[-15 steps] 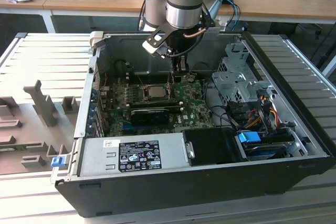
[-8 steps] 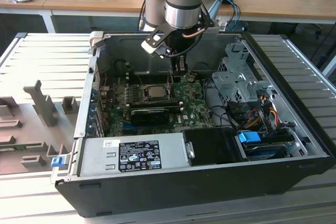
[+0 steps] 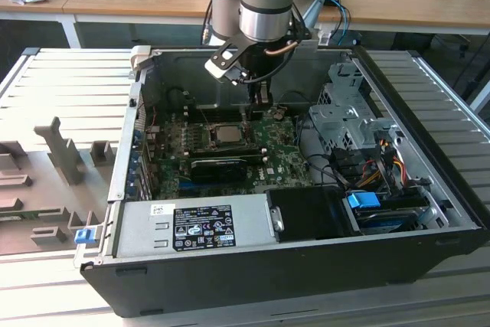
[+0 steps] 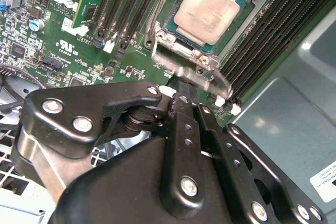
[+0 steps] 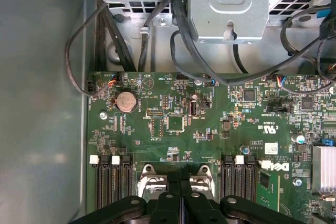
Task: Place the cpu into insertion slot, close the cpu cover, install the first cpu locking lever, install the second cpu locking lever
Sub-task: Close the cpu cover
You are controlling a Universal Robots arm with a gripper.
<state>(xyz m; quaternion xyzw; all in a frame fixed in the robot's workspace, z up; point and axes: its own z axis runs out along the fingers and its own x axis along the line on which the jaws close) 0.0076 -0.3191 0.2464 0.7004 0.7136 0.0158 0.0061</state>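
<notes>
The cpu (image 4: 210, 11), a square chip with a dull pale silver top, lies flat in its socket, with the cpu cover (image 4: 202, 74) still open. The gripper (image 4: 182, 90), fingers pressed together and empty, stands just beside the cover's edge

Exterior view: raised, off the arm, mid-range, looking obliquely down into the open computer case (image 3: 306, 273). First wrist view: close, facing straight down onto the motherboard (image 5: 173, 124). Second wrist view: nearer, slanting past the hand (image 4: 181, 90). Both wrist views share the memory slots (image 5: 113, 182).
</notes>
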